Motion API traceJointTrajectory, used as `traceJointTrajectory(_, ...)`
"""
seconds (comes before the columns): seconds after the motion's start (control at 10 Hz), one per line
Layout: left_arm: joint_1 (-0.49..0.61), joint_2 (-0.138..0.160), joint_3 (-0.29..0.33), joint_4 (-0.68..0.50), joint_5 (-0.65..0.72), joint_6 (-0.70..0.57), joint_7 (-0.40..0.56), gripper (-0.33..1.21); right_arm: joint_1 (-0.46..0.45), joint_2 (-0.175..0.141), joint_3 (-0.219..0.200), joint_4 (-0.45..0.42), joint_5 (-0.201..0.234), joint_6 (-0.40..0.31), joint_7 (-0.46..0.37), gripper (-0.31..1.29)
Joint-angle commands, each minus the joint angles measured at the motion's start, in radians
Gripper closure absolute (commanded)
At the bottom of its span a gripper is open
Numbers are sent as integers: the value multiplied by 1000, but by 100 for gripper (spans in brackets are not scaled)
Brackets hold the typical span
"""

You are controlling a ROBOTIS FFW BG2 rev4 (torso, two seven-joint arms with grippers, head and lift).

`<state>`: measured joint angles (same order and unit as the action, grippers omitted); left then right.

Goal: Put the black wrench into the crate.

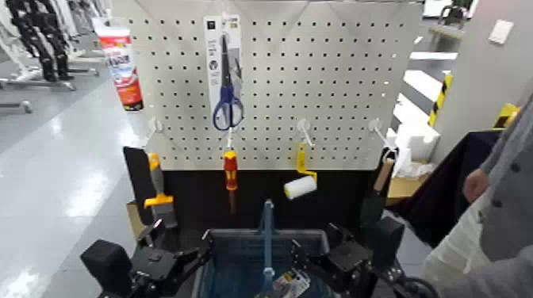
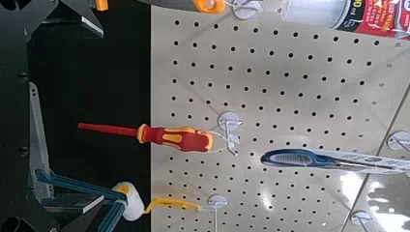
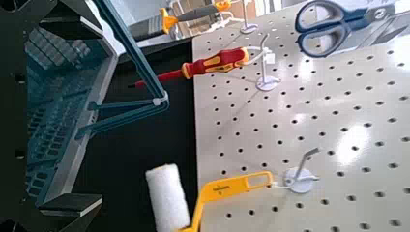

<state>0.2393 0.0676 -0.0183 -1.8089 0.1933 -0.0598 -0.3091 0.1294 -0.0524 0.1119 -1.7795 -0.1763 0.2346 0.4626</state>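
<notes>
The crate (image 1: 238,235), blue-grey with mesh walls and a thin blue handle (image 1: 267,238), stands low at the centre in front of the pegboard. It also shows in the right wrist view (image 3: 53,106), and its handle shows in the left wrist view (image 2: 73,186). The black wrench is not in view in any frame. My left gripper (image 1: 178,254) is low beside the crate's left end, open and empty (image 2: 92,111). My right gripper (image 1: 329,254) is low beside the crate's right end, open and empty (image 3: 87,106).
On the white pegboard (image 1: 341,71) hang blue-handled scissors on a white card (image 1: 226,71), a red-and-yellow screwdriver (image 1: 230,170), a yellow-handled paint roller (image 1: 301,185), an orange-handled tool (image 1: 156,184) and a wooden-handled tool (image 1: 381,178). A person (image 1: 496,206) stands at the right.
</notes>
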Motion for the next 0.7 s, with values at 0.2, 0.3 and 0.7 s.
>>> traceJointTrajectory(0.2,8,-2,11,-6,2,0,-1,11,125,2,11,-31,55,-192,-98,11)
traceJointTrajectory(0.3,11,-2,14,-6,5,-2,1,11,171,-1,20,-34,58,-268,-176,11)
traceJointTrajectory(0.7,38,-14,27,-9,5,-5,2,11,279,-4,-6,-98,104,-347,-288,12)
